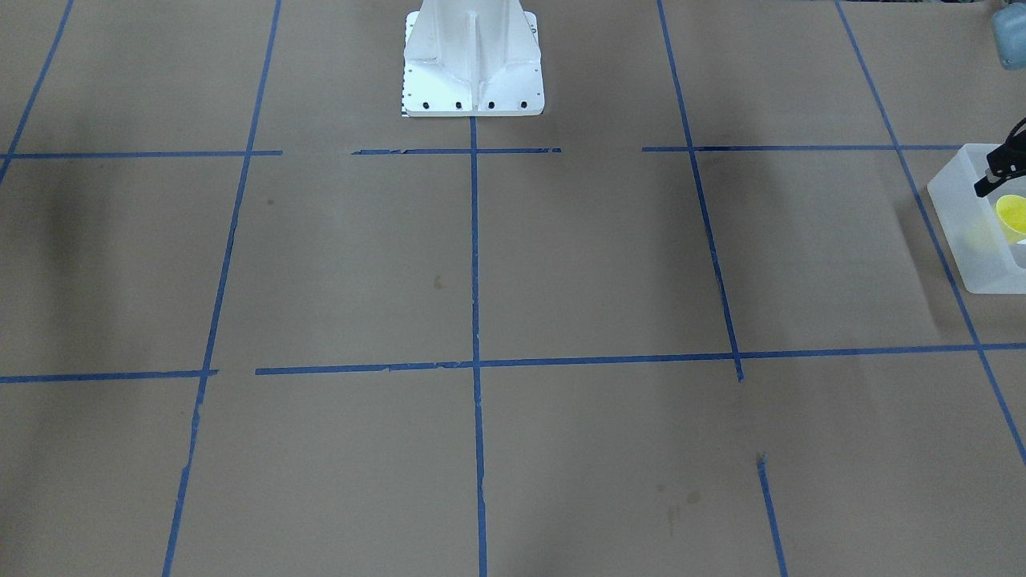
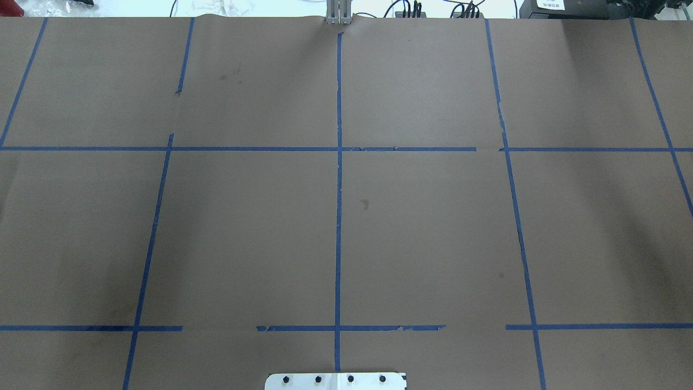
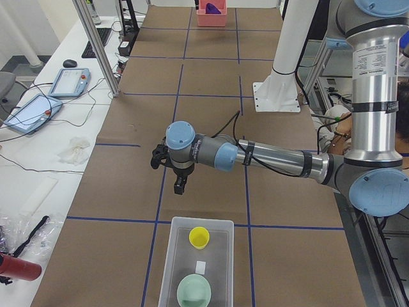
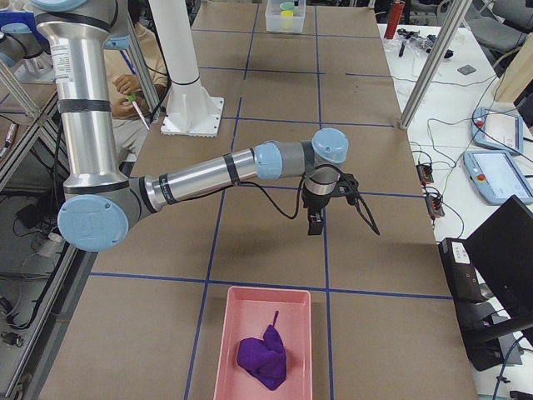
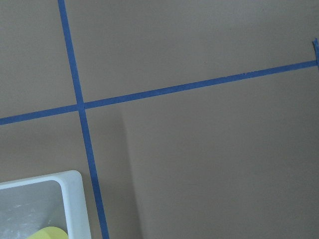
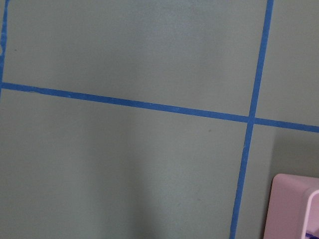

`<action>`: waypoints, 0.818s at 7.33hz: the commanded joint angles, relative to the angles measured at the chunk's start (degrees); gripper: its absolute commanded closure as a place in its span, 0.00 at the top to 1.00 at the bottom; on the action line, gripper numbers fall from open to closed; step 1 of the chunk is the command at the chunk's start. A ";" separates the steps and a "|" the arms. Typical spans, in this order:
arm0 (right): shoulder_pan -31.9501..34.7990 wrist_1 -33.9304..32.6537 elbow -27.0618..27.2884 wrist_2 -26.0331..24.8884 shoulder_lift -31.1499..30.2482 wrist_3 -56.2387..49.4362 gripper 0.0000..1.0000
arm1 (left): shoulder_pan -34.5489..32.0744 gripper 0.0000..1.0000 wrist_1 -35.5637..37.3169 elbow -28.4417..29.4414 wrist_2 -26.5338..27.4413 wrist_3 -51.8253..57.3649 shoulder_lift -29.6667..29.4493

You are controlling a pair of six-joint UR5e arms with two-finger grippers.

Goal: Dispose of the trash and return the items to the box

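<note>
**Mia:** Where is the small bright yellow plastic cup [image 3: 199, 237]?

**Tom:** It sits inside the frosted white plastic box [image 3: 167, 256], at the table's end on the robot's left. A pale green bowl [image 3: 194, 291] is in the box too, closer to that end edge. A small white label [image 3: 200, 266] shows between them.

**Mia:** How is the left arm [image 3: 275, 158] held?

**Tom:** It reaches out long and flat over the brown paper table [image 3: 211, 83]. Its wrist bends down, so the left gripper [image 3: 180, 190] points at the table. It hangs in the air near the box, on the side toward the table's middle.

**Mia:** Are its fingers apart or together?

**Tom:** I cannot tell.

**Mia:** And the right arm [image 4: 200, 177]?

**Tom:** It has the same shape, near the other end. It lies out flat, and the right gripper [image 4: 313, 229] points down. It is near a pink plastic tray [image 4: 266, 291] with a purple cloth [image 4: 262, 360] in it. The tray sits by the end edge on the robot's right. I cannot tell if those fingers are spread or pressed together.
</note>
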 commanded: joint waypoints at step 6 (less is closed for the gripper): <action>0.27 1.14 -2.50 -0.18 2.11 -0.11 1.00 | 0.05 1.00 0.04 0.59 0.00 0.00 -0.26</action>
